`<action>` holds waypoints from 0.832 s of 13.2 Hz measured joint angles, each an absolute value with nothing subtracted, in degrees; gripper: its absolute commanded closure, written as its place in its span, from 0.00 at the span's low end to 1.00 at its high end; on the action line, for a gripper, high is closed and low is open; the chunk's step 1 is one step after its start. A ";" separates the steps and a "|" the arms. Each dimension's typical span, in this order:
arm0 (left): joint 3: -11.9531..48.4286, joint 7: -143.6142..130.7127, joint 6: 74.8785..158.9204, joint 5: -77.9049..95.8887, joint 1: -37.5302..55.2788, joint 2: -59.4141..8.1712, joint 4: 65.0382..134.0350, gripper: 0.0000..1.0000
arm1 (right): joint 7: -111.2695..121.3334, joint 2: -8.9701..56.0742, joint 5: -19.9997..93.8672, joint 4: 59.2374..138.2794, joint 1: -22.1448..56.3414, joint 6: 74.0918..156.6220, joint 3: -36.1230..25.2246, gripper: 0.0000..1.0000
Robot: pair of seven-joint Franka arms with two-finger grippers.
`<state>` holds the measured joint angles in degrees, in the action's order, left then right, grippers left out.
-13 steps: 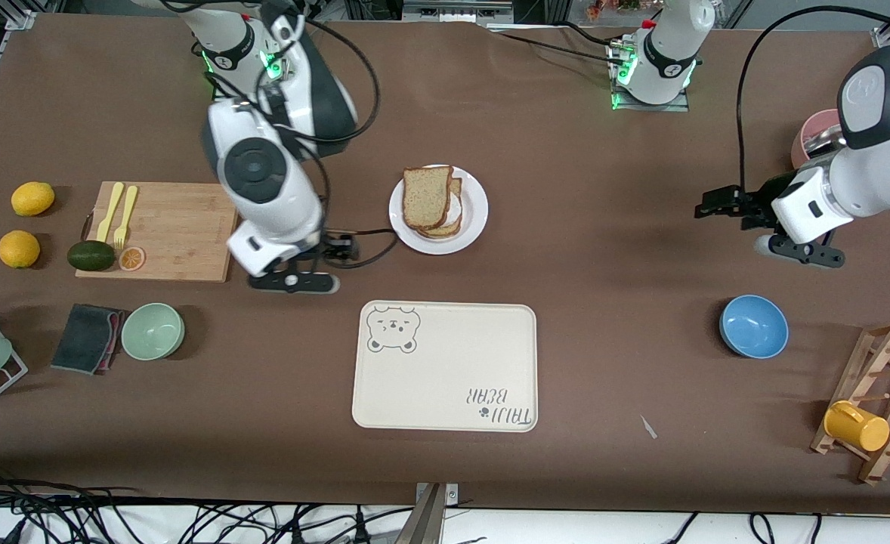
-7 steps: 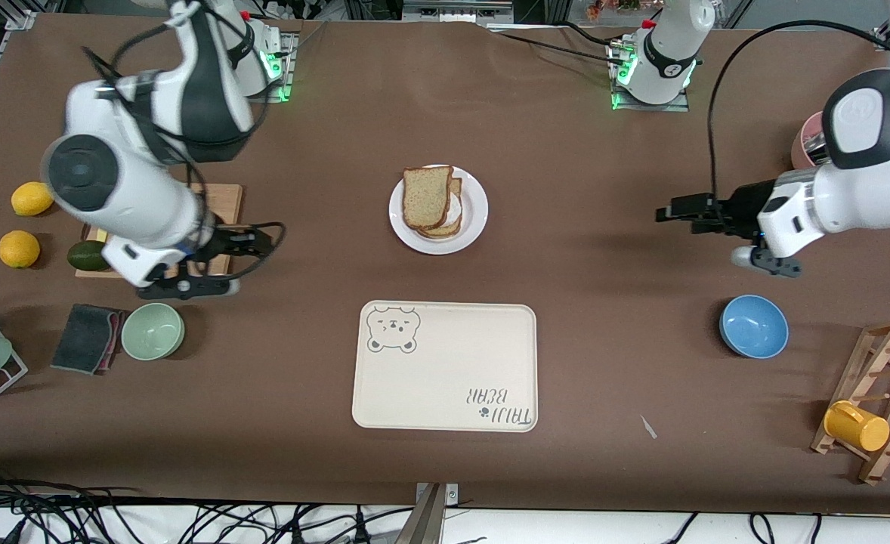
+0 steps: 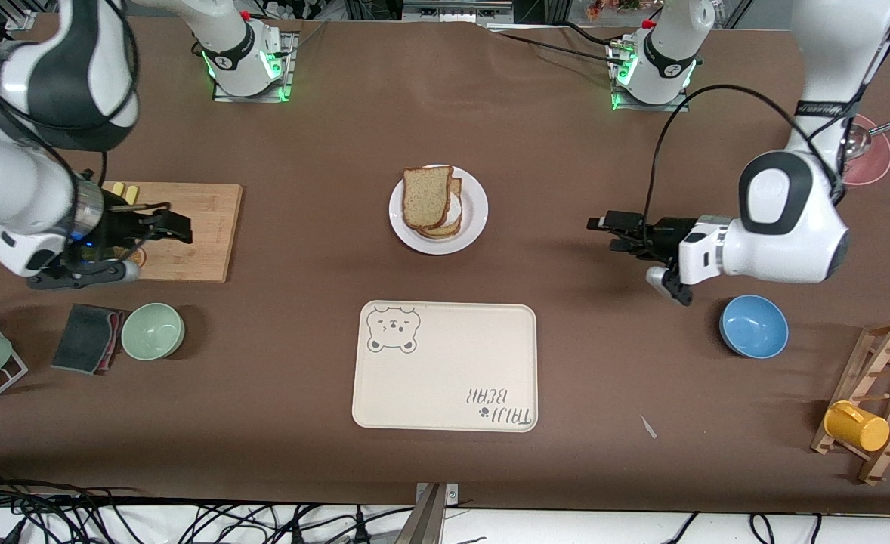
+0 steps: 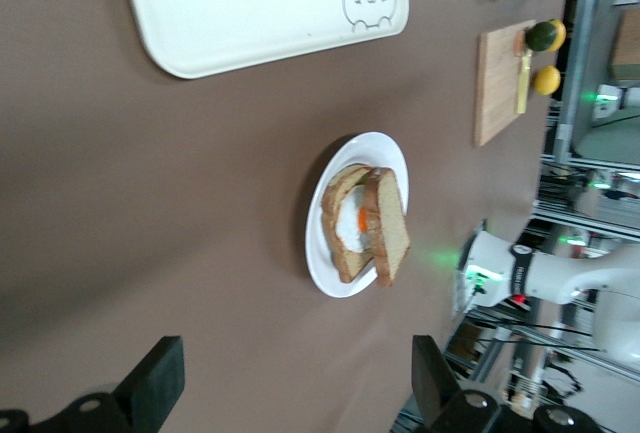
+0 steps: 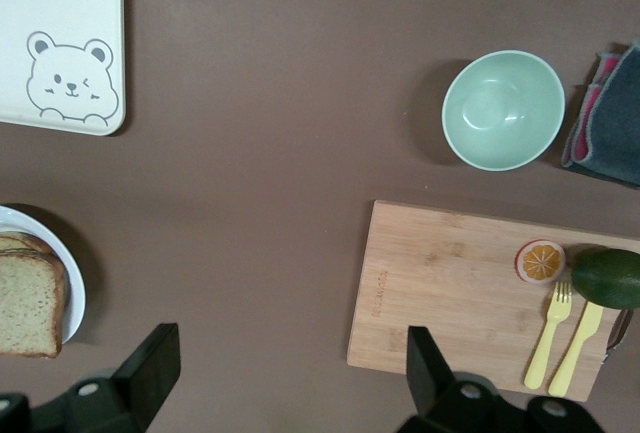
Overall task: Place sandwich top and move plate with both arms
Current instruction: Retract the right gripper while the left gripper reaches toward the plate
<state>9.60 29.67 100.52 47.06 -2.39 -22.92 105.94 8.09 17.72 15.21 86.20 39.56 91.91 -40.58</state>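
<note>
The plate [image 3: 438,209] sits on the brown surface [image 3: 604,363] midway between the two arms' ends, farther from the front camera than the tray [image 3: 445,366], which lies at its 6 o'clock in the front view. On the plate the top slice [image 3: 425,196] lies flat over a stack of bread; the left wrist view shows a fried egg [image 4: 352,225] under the top slice [image 4: 385,225], between it and the lower bread, with the plate [image 4: 352,278] rim showing around them.

The right gripper [image 3: 177,225] is over the cutting board [image 3: 188,230], toward the right arm's end, at the plate's 9 o'clock in the front view and well apart from it. Its fingers [image 5: 150,363] stand wide apart, holding nothing; its wrist view looks down on the board [image 5: 440,293], an orange slice [image 5: 541,261], a yellow fork and a yellow knife, an avocado [image 5: 607,278], a green bowl [image 5: 503,110] and a dark cloth [image 5: 605,118].

The left gripper [image 3: 613,227] is over bare surface at the plate's 3 o'clock in the front view, toward the left arm's end and apart from the plate. Its fingers [image 4: 160,383] are also wide apart and empty. A blue bowl [image 3: 753,326] sits near it, nearer the front camera.
</note>
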 measured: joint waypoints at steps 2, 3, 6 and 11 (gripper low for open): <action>11.22 30.83 100.79 52.88 -2.06 -26.98 105.94 0.00 | 9.46 14.44 13.39 86.16 29.32 91.42 -31.15 0.00; 11.52 31.44 100.90 54.87 -1.77 -28.83 105.91 0.00 | 9.57 12.93 11.19 86.15 24.22 91.55 -26.40 0.00; 11.74 32.32 100.89 59.96 0.75 -32.52 105.91 0.01 | 9.78 8.85 4.81 86.11 14.77 91.73 -17.84 0.00; 12.23 38.55 105.26 67.61 5.72 -36.12 106.82 0.01 | 9.14 3.30 1.02 90.66 5.29 90.75 -6.74 0.00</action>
